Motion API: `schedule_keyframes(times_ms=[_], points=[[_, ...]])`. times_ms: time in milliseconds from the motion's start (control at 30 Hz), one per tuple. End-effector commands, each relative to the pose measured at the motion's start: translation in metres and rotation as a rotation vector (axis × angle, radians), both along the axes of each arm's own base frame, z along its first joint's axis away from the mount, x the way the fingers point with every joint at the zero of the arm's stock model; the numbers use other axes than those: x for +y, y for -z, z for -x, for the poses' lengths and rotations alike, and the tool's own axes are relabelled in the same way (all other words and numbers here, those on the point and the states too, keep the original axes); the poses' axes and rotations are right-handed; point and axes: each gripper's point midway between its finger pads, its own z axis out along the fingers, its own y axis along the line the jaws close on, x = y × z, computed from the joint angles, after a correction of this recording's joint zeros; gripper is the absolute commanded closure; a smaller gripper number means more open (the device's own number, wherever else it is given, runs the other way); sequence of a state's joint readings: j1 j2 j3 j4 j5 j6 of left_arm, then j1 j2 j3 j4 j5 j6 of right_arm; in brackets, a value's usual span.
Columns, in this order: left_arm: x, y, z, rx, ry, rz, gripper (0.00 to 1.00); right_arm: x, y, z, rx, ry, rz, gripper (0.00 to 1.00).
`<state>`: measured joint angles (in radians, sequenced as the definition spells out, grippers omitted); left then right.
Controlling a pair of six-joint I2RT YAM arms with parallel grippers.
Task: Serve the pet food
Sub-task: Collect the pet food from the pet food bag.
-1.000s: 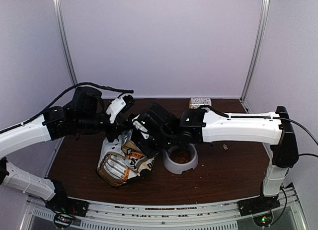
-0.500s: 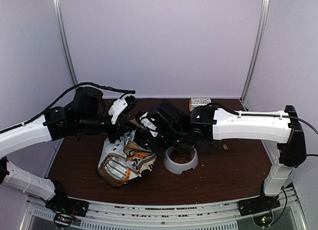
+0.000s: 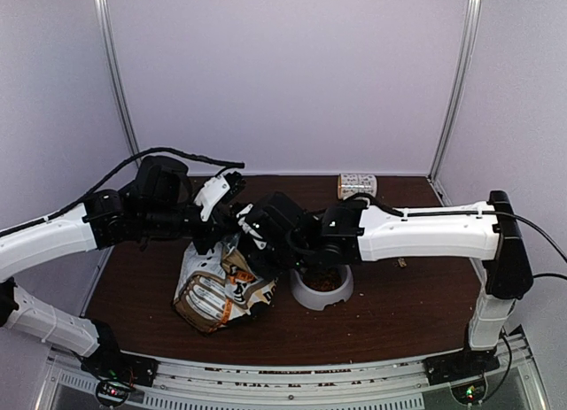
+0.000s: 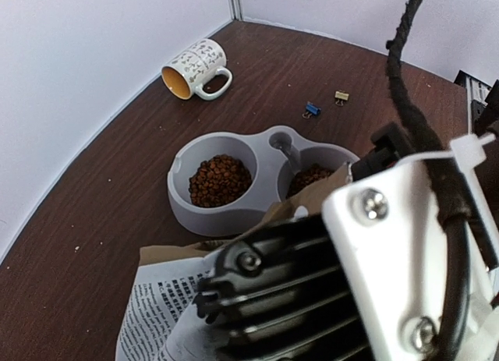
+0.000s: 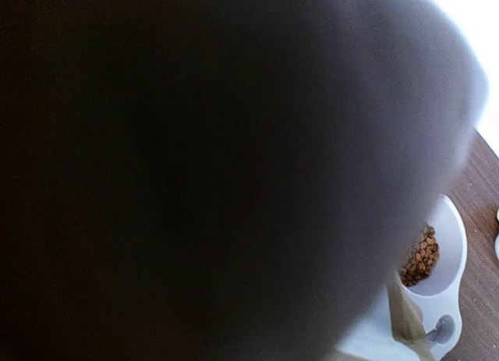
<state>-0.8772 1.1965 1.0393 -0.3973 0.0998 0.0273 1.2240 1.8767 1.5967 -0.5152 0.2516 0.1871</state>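
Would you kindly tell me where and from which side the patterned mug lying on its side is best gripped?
Take the mug by its handle, coming down from above. It lies on its side with the loop sticking out flat towards the binder clips, so a pinch across the loop's bar looks easier than spanning the round body.

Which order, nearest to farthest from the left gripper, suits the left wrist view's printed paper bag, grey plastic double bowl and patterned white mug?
1. Printed paper bag, at the bottom edge.
2. Grey plastic double bowl, mid-table.
3. Patterned white mug, lying far left by the wall.
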Motion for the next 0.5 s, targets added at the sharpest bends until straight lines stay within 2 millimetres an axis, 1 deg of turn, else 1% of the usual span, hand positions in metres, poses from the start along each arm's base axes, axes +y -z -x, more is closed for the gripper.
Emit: schedule_keyframes(times_ms=[0, 100, 200, 333, 467], points=[[-0.019, -0.006, 0.01, 0.019, 0.08, 0.047, 1.0, 0.03, 0.044, 0.021, 0.095, -0.181, -0.028, 1.0], [-0.019, -0.005, 0.01, 0.022, 0.082, 0.047, 1.0, 0.045, 0.033, 0.032, 0.115, -0.252, -0.11, 1.0], [-0.019, -0.007, 0.011, 0.018, 0.081, 0.051, 1.0, 0.054, 0.02, 0.04, 0.129, -0.3, -0.197, 1.0], [-0.018, -0.008, 0.011, 0.017, 0.082, 0.052, 1.0, 0.06, 0.002, 0.047, 0.143, -0.335, -0.304, 1.0], [-0.018, -0.01, 0.012, 0.015, 0.084, 0.06, 1.0, 0.063, -0.014, 0.05, 0.155, -0.354, -0.397, 1.0]])
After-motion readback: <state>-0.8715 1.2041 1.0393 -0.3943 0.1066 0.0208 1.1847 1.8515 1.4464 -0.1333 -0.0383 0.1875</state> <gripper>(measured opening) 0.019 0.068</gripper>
